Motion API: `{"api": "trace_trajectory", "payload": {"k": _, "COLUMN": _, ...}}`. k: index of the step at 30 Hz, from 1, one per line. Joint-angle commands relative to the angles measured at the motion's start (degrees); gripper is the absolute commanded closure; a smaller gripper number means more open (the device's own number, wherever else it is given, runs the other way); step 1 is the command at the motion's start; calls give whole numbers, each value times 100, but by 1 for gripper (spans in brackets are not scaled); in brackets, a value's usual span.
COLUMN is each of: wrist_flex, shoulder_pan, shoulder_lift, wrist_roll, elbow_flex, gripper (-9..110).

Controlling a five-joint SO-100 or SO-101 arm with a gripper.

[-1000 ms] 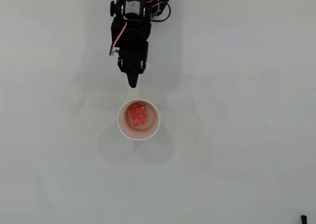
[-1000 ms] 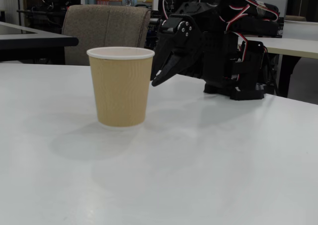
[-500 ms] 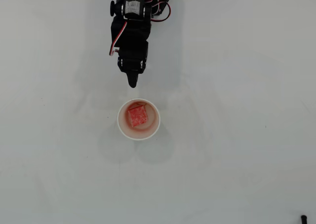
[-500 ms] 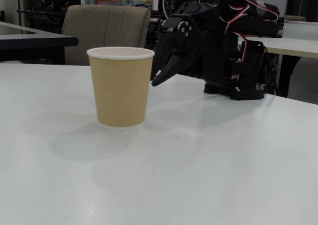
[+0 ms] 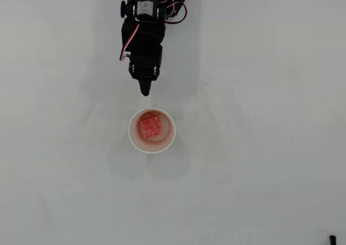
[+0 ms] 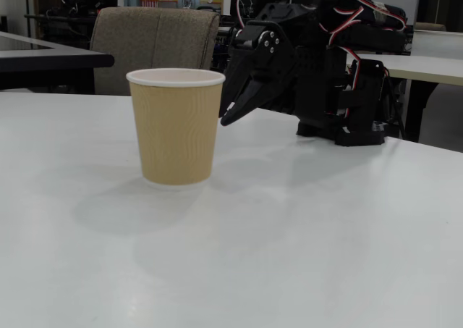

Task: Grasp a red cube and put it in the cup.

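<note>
The red cube (image 5: 151, 126) lies down inside the cup (image 5: 133, 138), on its bottom, a little toward the arm's side. The cup stands upright on the white table (image 5: 259, 164), well in from every edge the overhead view shows. The black gripper (image 5: 145, 92) hangs just beyond the cup's rim, clear of it, its fingers pressed together with nothing between them. In the fixed view the cup's tan ribbed wall (image 6: 176, 132) hides the cube, and the gripper (image 6: 226, 119) points downward behind it
</note>
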Motion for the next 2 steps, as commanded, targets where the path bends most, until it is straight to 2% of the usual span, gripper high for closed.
{"api": "trace_trajectory", "payload": {"k": 1, "wrist_flex": -88, "shoulder_pan": -26, "shoulder_lift": 88, "wrist_roll": -9, "elbow_flex": 413, "gripper": 101}}
{"api": "trace_trajectory", "payload": {"k": 2, "wrist_flex": -88, "shoulder_pan": -26, "shoulder_lift": 88, "wrist_roll": -9, "elbow_flex": 413, "gripper": 101}}
